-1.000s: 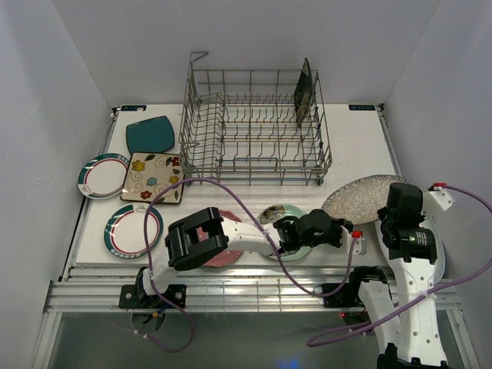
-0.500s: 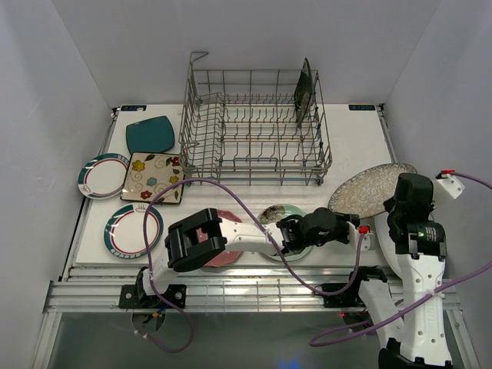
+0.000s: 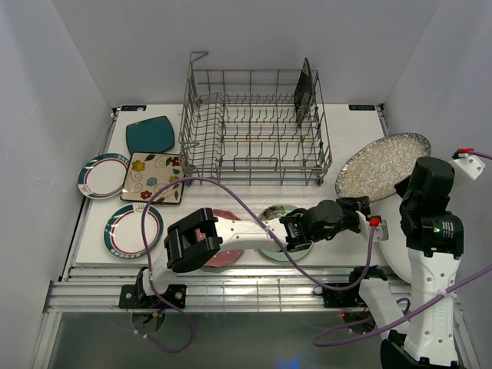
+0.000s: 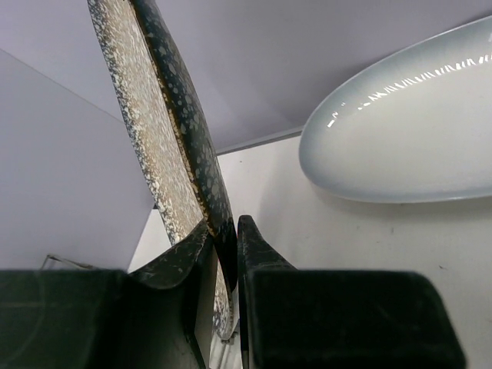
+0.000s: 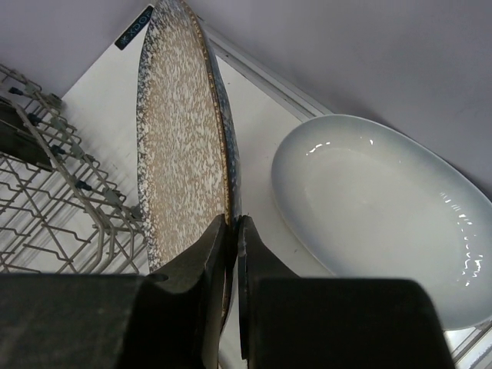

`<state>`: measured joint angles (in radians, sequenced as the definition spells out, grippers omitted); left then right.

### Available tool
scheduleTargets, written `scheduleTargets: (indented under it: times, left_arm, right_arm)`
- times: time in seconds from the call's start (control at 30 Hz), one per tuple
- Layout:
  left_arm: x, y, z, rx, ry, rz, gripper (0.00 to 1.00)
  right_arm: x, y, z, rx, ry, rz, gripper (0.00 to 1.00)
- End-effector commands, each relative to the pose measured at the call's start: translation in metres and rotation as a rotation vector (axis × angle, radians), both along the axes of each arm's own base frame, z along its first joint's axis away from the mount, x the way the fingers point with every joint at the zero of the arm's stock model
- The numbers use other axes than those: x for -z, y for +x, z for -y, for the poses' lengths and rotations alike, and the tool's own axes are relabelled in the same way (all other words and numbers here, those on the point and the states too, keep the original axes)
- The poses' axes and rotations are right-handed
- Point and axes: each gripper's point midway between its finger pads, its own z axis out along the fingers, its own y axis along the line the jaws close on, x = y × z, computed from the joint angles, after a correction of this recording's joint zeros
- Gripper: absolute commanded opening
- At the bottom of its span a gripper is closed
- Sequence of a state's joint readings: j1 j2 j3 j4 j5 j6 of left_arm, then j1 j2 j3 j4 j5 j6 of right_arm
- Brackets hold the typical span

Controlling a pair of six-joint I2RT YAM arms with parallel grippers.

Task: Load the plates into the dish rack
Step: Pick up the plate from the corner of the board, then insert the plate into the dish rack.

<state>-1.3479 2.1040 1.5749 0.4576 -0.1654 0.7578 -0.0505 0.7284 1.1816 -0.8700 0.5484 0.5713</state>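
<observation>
The speckled silver plate (image 3: 382, 164) hangs tilted above the table's right side, just right of the dish rack (image 3: 254, 127). My left gripper (image 3: 355, 206) is shut on its near-left rim, and my right gripper (image 3: 401, 187) is shut on its near-right rim. In the left wrist view the plate (image 4: 161, 138) rises edge-on from between the fingers of that gripper (image 4: 224, 224). The right wrist view shows the plate (image 5: 181, 146) pinched in the right gripper (image 5: 233, 219). One dark plate (image 3: 304, 92) stands in the rack's back right.
A big white oval plate (image 5: 377, 207) lies on the table under the right arm. Mint green (image 3: 278, 214) and pink (image 3: 223, 254) plates lie partly under the left arm. Teal (image 3: 150, 134) and floral (image 3: 154, 177) squares and two rimmed rounds (image 3: 103, 174) (image 3: 132, 228) lie at the left.
The speckled plate has risen and moved toward the back right, held by both grippers. The left arm has stretched further right and the right arm has lifted with it.
</observation>
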Motion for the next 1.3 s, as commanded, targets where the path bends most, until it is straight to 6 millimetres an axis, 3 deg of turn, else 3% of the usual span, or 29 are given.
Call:
scheduleTargets:
  times: [0.0,0.37,0.5,0.87,1.27]
  left_arm:
    - [-0.111,-0.003,-0.009,-0.025,-0.206,0.153,0.00]
    - [-0.157,-0.002,-0.015,-0.071,-0.282,0.286,0.00]
    - [-0.171,0.000,-0.018,-0.102,-0.299,0.373,0.00]
    - [-0.178,0.010,-0.031,-0.206,-0.315,0.523,0.00]
    - [-0.186,0.035,-0.044,-0.266,-0.335,0.512,0.00]
  right_arm:
    - [-0.082,0.017,-0.022,-0.116,0.038,0.290,0.08]
    - [-0.129,0.023,-0.034,-0.200,0.025,0.367,0.08]
    - [-0.145,0.030,-0.049,-0.305,0.007,0.406,0.08]
    - [-0.165,0.044,-0.056,-0.361,-0.022,0.404,0.08]
    - [-0.176,0.063,-0.066,-0.422,-0.015,0.421,0.08]
